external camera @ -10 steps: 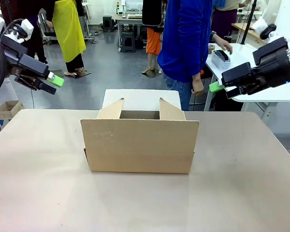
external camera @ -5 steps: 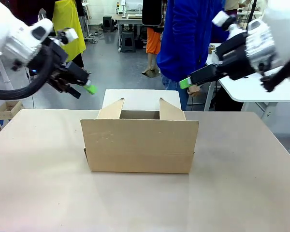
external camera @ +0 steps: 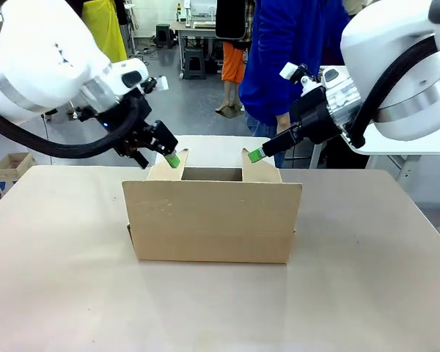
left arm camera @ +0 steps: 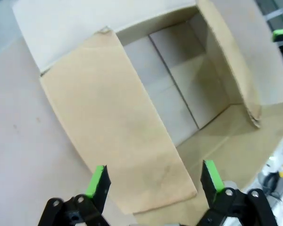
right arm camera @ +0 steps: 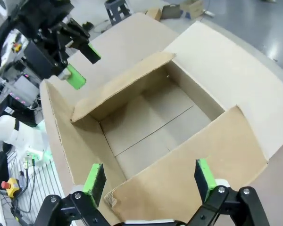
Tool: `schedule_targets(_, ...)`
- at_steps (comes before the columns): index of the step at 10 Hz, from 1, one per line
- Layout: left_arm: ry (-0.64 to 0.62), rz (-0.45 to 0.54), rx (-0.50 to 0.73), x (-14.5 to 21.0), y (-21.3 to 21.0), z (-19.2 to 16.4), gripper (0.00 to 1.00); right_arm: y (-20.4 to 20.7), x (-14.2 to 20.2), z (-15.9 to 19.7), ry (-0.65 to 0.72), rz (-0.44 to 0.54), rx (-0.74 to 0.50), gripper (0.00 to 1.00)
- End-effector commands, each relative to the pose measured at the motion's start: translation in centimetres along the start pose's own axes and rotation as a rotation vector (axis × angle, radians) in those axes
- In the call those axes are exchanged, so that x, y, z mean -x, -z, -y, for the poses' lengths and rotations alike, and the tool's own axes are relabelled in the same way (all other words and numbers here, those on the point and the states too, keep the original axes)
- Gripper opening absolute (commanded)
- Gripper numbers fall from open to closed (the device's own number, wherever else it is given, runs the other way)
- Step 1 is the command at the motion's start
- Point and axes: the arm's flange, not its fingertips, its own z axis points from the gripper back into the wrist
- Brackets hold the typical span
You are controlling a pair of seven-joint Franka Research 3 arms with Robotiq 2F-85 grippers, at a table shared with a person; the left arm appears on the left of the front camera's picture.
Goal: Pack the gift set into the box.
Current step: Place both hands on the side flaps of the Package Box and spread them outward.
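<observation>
1. The box (external camera: 211, 220) is sitting mid-table (external camera: 59, 279) w/ its top open. Near flap is standing upright, both side flaps are tilting up, and the far flap is lying back twd the person in blue (external camera: 286, 51).
2. Left gripper (external camera: 170, 158) is hovering at abt 11 o'clock from the box's centre, by the left side flap. Fingers are spread wide. Can't tell if it's touching.
3. Right gripper (external camera: 257, 155) is hanging at abt 1 o'clock by the right side flap, fingers also spread apart.
4. Both wrist cams are looking down into the box, w/ its bare cardboard floor showing.
</observation>
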Motion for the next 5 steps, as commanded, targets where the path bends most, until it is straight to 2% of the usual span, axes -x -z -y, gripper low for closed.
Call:
schedule_targets(1, -0.013, 0.017, -0.095, -1.0, 0.6, 2.0, 1.00, -1.4, -0.7, -0.9, -0.007, 0.022, 0.020, 1.00)
schedule_targets(5, -0.026, -0.026, -0.245, -2.0, 3.3, 4.3, 1.00, -1.4, -0.7, -0.9, -0.007, 0.022, 0.020, 1.00)
